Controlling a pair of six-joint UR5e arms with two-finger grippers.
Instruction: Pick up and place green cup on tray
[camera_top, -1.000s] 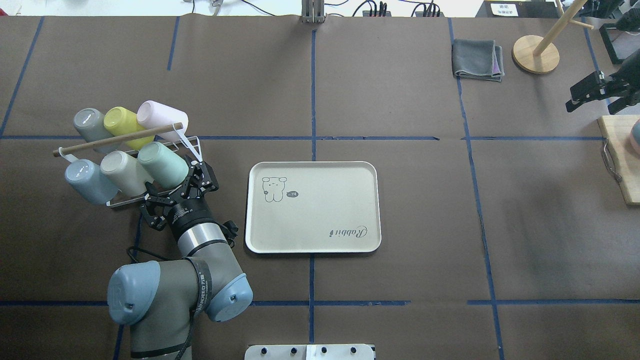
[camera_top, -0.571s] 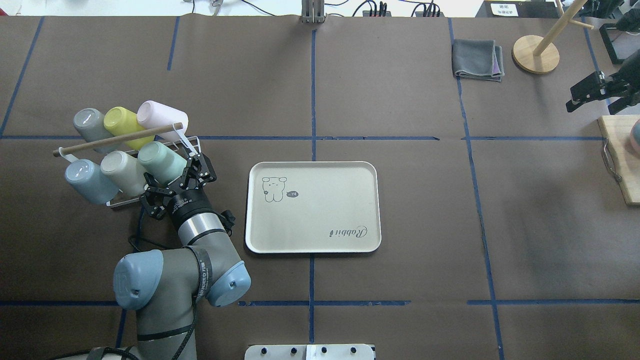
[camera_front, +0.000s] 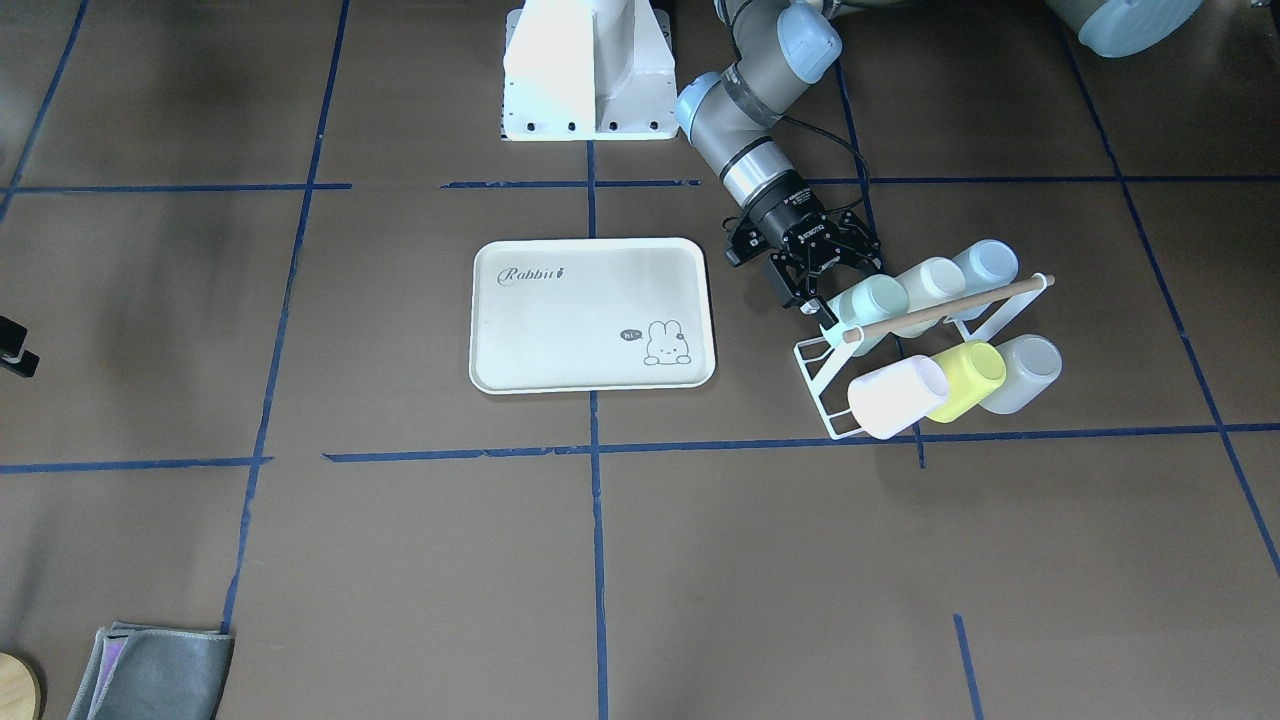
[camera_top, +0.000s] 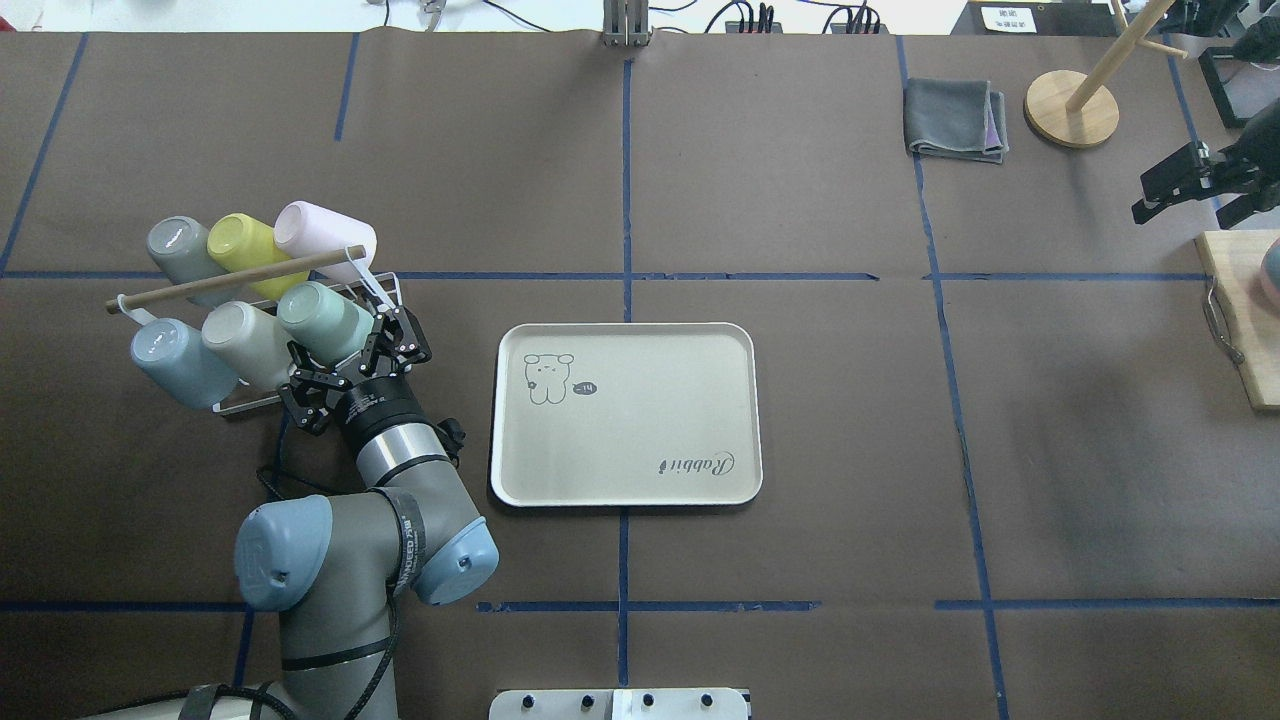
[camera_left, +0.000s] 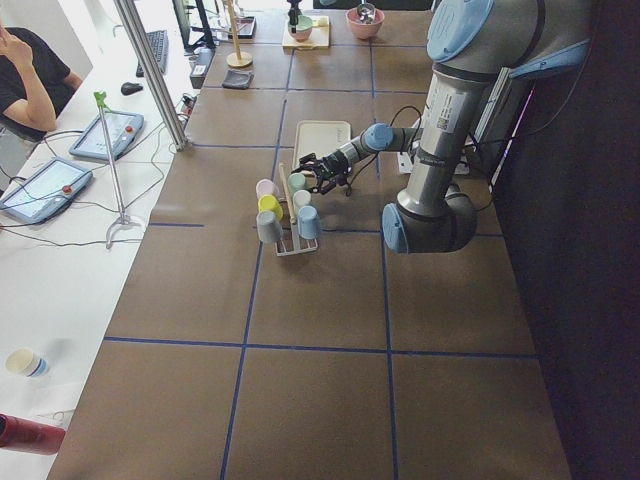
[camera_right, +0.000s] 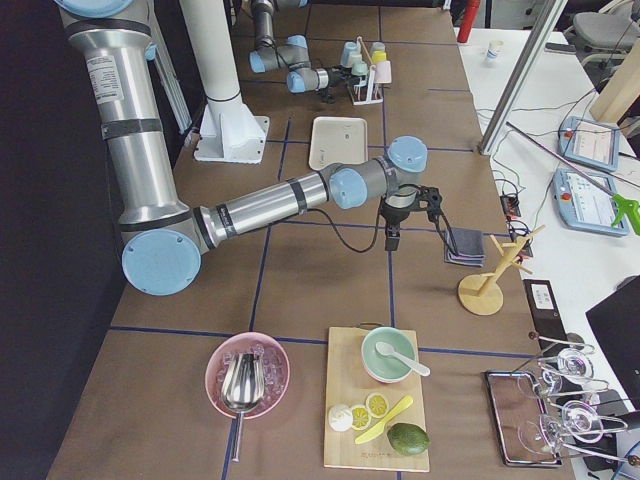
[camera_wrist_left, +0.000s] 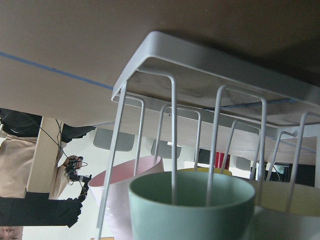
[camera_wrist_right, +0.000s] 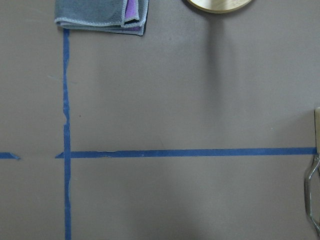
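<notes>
The green cup (camera_top: 320, 318) is a pale mint tumbler standing upside down on a white wire rack (camera_top: 248, 403), at the right end of the rack's near row. It also shows in the front view (camera_front: 868, 300) and fills the bottom of the left wrist view (camera_wrist_left: 192, 207). My left gripper (camera_top: 347, 352) is open, with one finger on each side of the cup's lower end. I cannot tell whether the fingers touch it. The cream tray (camera_top: 640, 400) lies flat to the right of the rack, with nothing on it. My right gripper (camera_top: 1147, 197) is open and empty at the far right.
The rack also holds a blue cup (camera_top: 165, 355), a cream cup (camera_top: 243, 340), a grey cup (camera_top: 178, 243), a yellow cup (camera_top: 243, 243) and a pink cup (camera_top: 320, 232) under a wooden dowel (camera_top: 225, 280). A folded grey cloth (camera_top: 955, 120), a wooden stand (camera_top: 1072, 108) and a cutting board (camera_top: 1245, 320) are at the right.
My left gripper has moved forward toward the rack, and its fingers now reach further along the green cup. The right arm has barely moved.
</notes>
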